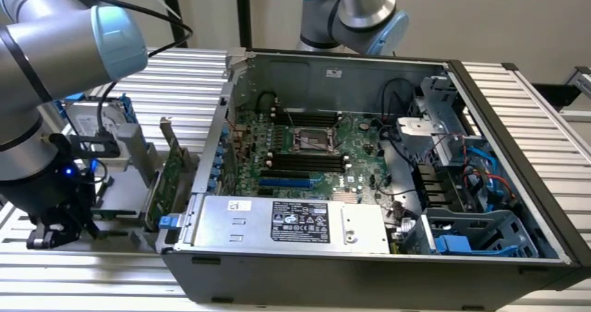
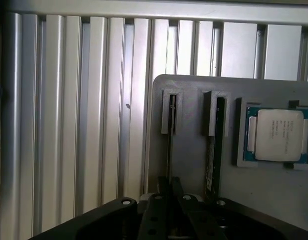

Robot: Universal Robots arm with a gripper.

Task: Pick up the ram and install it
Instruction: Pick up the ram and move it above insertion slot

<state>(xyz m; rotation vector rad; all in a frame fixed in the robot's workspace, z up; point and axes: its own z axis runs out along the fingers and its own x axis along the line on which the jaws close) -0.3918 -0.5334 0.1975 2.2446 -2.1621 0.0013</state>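
The ram (image 2: pixel 170 145) is a thin stick seen edge-on, standing in a slot of the grey holder (image 2: pixel 193 95). My gripper (image 2: pixel 169 189) sits over the stick's near end, with its dark fingers (image 2: pixel 162 187) close on either side of the board. The ram's far end still rests in the holder's slot bracket. A second stick (image 2: pixel 216 150) stands in the neighbouring slot. In the exterior view my gripper (image 1: pixel 55 230) is low at the left, beside the open computer case (image 1: pixel 277 257). The black memory slots (image 1: pixel 303 163) lie on the motherboard inside.
A square silver processor (image 2: pixel 279 135) lies in a recess of the holder beside the sticks. A tall green expansion card (image 1: pixel 171 184) stands between my arm and the case wall. The table (image 2: pixel 69 125) is ribbed aluminium.
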